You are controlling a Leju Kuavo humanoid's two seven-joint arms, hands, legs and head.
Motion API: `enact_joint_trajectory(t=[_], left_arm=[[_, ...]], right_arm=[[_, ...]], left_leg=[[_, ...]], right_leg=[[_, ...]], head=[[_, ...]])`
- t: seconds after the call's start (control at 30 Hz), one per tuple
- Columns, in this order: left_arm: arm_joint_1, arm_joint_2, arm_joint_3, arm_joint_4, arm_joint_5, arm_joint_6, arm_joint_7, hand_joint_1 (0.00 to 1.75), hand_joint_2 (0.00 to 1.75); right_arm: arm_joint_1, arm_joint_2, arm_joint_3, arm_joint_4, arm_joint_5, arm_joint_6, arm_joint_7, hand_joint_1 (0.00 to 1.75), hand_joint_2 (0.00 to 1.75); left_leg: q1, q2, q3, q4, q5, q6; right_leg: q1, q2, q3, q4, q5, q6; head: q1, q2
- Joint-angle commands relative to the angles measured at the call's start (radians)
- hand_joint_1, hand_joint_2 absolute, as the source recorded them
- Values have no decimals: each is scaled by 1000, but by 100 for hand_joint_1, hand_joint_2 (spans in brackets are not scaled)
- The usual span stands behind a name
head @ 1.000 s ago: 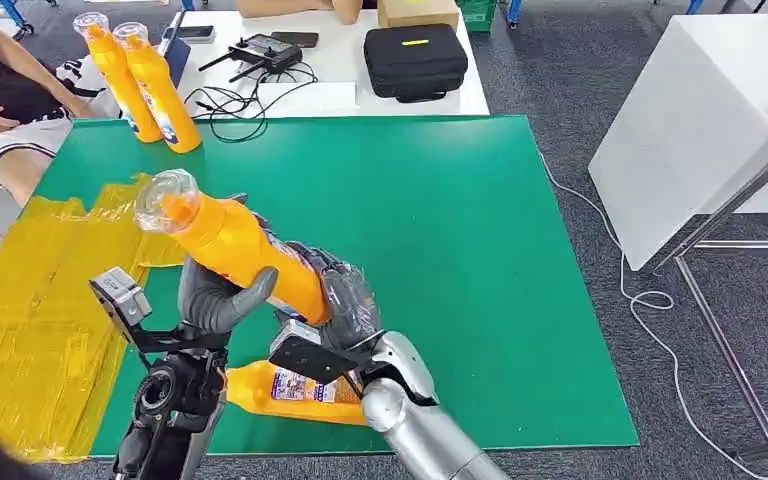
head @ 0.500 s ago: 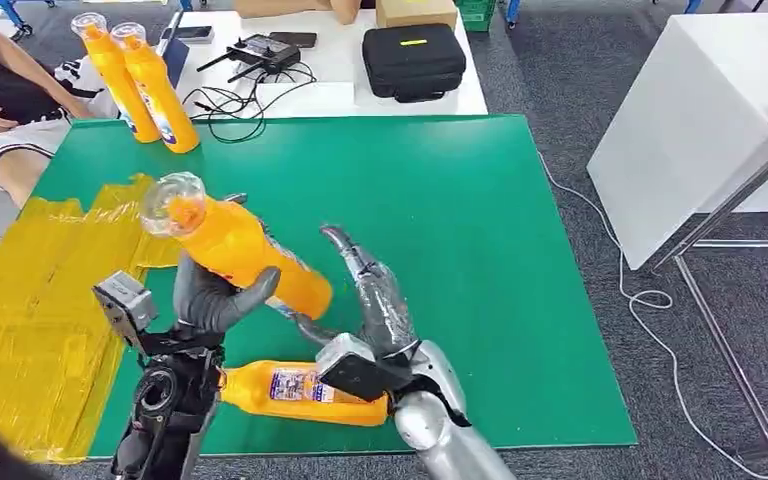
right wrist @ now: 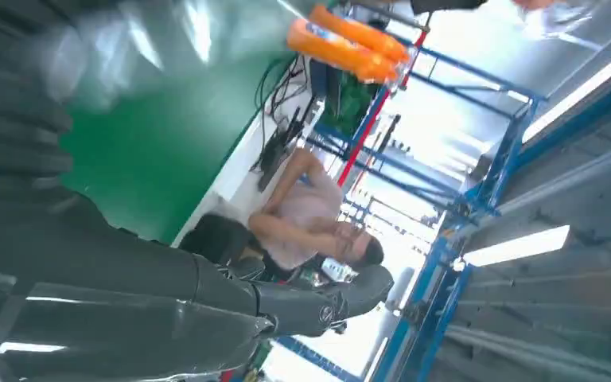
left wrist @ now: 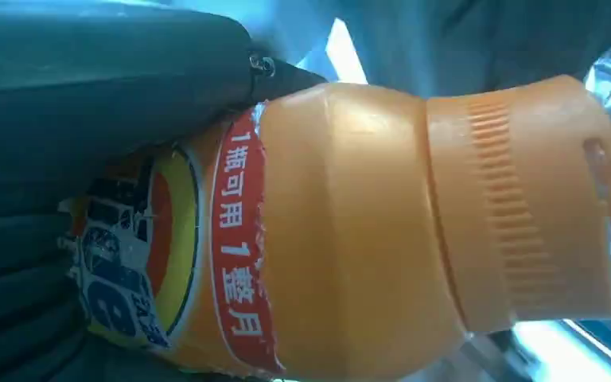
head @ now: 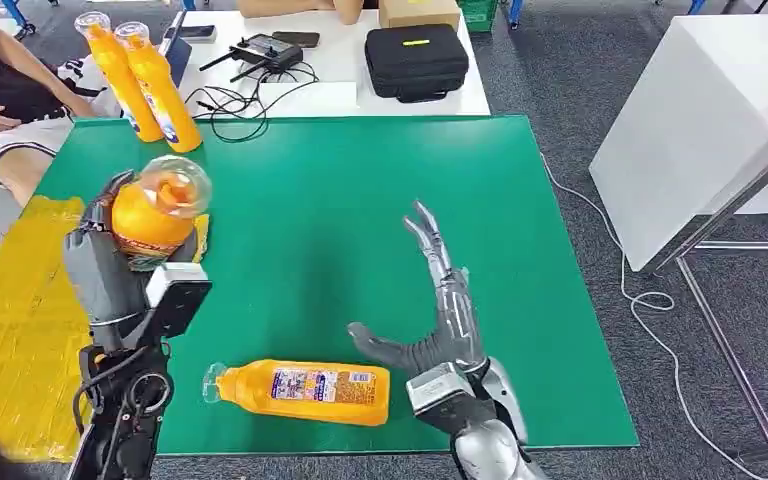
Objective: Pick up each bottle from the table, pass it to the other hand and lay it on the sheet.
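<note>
- In the head view, our left hand [head: 110,265] grips an orange bottle [head: 150,215], fingers wrapped round its body. The clear cap points up toward the camera. Hand and bottle are raised over the left part of the green table [head: 360,200], near the inner edge of the yellow sheet [head: 10,320].
- The sheet lies crinkled over the table's left side, hanging past the near left corner.
- Our right hand [head: 440,320] holds nothing: the fingers are spread and stretched away from us, the thumb stuck out to the left. It hovers above the near middle of the table.
- A second bottle [head: 300,390] lies on its side on the green surface by the near edge, cap to the left, just left of our right hand but not touching it.
- Two more bottles [head: 145,85] stand upright, side by side, at the far left corner.
- Beyond the green table we see a white table [head: 340,95] with a black case [head: 415,60], a black controller [head: 265,50] and cables. A seated person [head: 10,110] is at the far left.
- In the left wrist view, the held bottle [left wrist: 350,231] sits close to the lens, its red and blue label partly covered by our dark fingers [left wrist: 87,95] pressed against it.
- In the right wrist view, our thumb [right wrist: 286,306] and fingers [right wrist: 16,111] stand apart with nothing between them. Behind them are the green table [right wrist: 143,151], the two standing bottles [right wrist: 342,40] and the seated person [right wrist: 302,223].
</note>
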Motion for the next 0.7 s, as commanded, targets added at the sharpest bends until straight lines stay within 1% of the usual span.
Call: enact_joint_trajectory(t=[0.03,0.07,0.1,0.13,0.17,0.23,0.3,0.33,0.37,0.43,0.47,0.5,0.53,0.57,0.6,0.63,0.7], left_arm=[[-375,370,-627,386,-316,-59,738,175,175],[-407,369,-639,444,-316,-67,737,175,175],[-414,365,-629,459,-316,-61,725,175,175],[-459,354,-616,554,-316,-107,715,175,175],[-472,349,-602,586,-316,-89,696,175,175],[-477,348,-597,598,-316,-81,691,175,175],[-477,348,-597,598,-316,-81,691,175,175],[-477,348,-597,598,-316,-81,691,175,175],[-477,348,-597,598,-316,-81,691,175,175],[-477,348,-597,598,-316,-81,691,175,175],[-477,348,-597,598,-316,-81,691,175,175],[-479,333,-567,623,-316,-118,673,175,175],[-503,328,-556,679,-316,-153,642,175,175],[-537,318,-537,757,-316,-136,613,175,175],[-562,307,-517,822,-316,-153,586,175,175],[-593,302,-514,886,-316,-169,567,175,175],[-618,296,-498,935,-316,-204,532,175,175]], right_arm=[[65,-49,-54,-104,18,23,11,0,175],[60,-47,-51,-98,22,27,12,0,175],[57,-44,-51,-95,23,28,13,0,175],[49,-39,-50,-86,32,43,21,0,175],[48,-35,-53,-85,35,45,22,0,175],[47,-34,-54,-84,35,46,22,0,175],[47,-34,-54,-84,35,46,22,0,175],[47,-34,-54,-84,35,46,22,0,175],[47,-34,-54,-84,35,46,22,0,175],[47,-34,-54,-84,35,46,22,0,175],[47,-34,-54,-84,35,46,22,0,175],[45,-32,-56,-82,33,61,25,0,175],[42,-27,-62,-79,24,85,25,0,175],[35,-21,-69,-71,26,90,24,0,175],[33,-18,-70,-68,32,93,24,0,175],[29,-15,-70,-63,36,98,23,0,175],[28,-15,-67,-57,42,102,24,0,175]], left_leg=[[0,-10,0,-1,2,0],[1,-13,3,-1,2,0],[0,-4,4,-2,1,-1],[0,-1,6,-2,1,-1],[0,-4,4,-2,1,0],[1,-3,5,-2,2,-1],[2,3,4,-1,1,-1],[2,5,7,-2,0,-1],[1,7,5,-1,1,-1],[1,5,3,-1,2,-1],[1,3,6,-2,1,-1],[1,3,5,-1,1,-1],[1,4,3,-1,1,-1],[2,4,6,-1,0,-1],[2,4,3,0,1,-1],[2,3,5,0,1,-1],[1,5,1,0,2,-1]], right_leg=[[0,-11,2,0,-2,0],[2,-15,6,-1,-2,0],[1,-6,3,-1,-1,-1],[1,-3,4,-1,0,-1],[1,-6,4,-1,-1,-1],[3,-5,6,-2,0,0],[2,1,3,-1,1,-1],[2,2,6,-1,2,-3],[2,4,3,0,2,-3],[2,4,1,0,2,-4],[2,2,5,-1,1,-3],[2,2,3,0,1,-3],[2,3,2,0,2,-3],[3,2,5,-1,1,-3],[3,3,2,0,2,-3],[3,2,4,-1,1,-3],[2,4,0,0,3,-3]], head=[[0,0],[2,0],[-2,0],[-3,0],[-2,0],[-2,0],[-1,0],[-2,0],[-2,0],[-1,0],[-1,0],[-1,0],[-2,0],[-2,0],[-2,0],[-1,0],[-2,0]])
